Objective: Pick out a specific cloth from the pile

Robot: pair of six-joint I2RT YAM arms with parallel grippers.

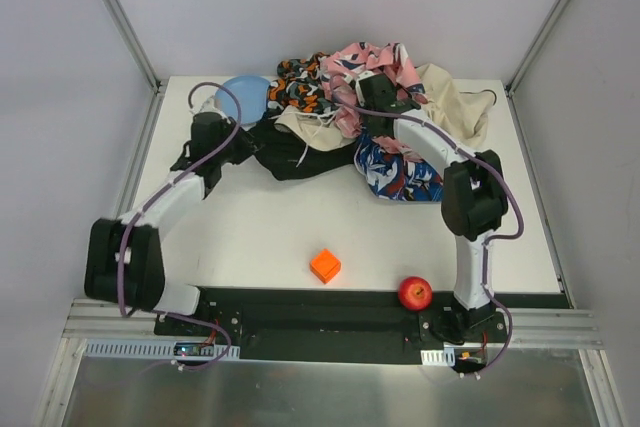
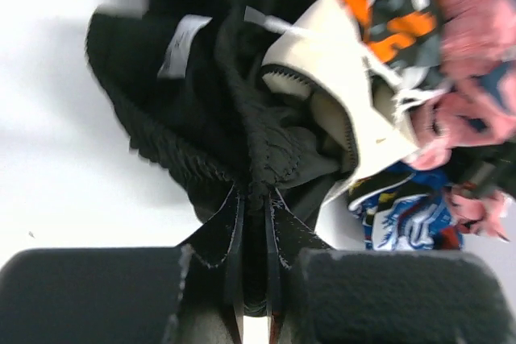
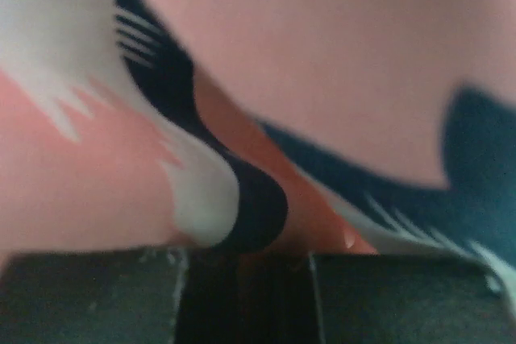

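Top external: you see the cloth (image 1: 290, 159) spilling from the left edge of the pile (image 1: 335, 82), with the left gripper (image 1: 243, 140) on it and the right gripper (image 1: 362, 87) atop the pile. Left wrist: your jaws pinch the black fabric. Right wrist: the jaws are clenched against the pink cloth (image 3: 322, 62); you cannot tell whether they grip it.

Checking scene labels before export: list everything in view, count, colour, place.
pile: 1, mixed garments, table's far centre
black cloth: 1, black, pile's near-left edge
pink cloth: 1, pink with navy-white marks, pile top
orange-black-white cloth: 1, patterned, pile's far left
blue patterned cloth: 1, blue-white-red, pile's near right
beige cloth: 1, beige, pile's right
dish: 1, light blue, left of pile
cube: 1, orange, near centre
apple: 1, red, near edge by right arm base
table: 1, white
left gripper: 1, black, shut on black cloth
right gripper: 1, black, shut, in pink cloth
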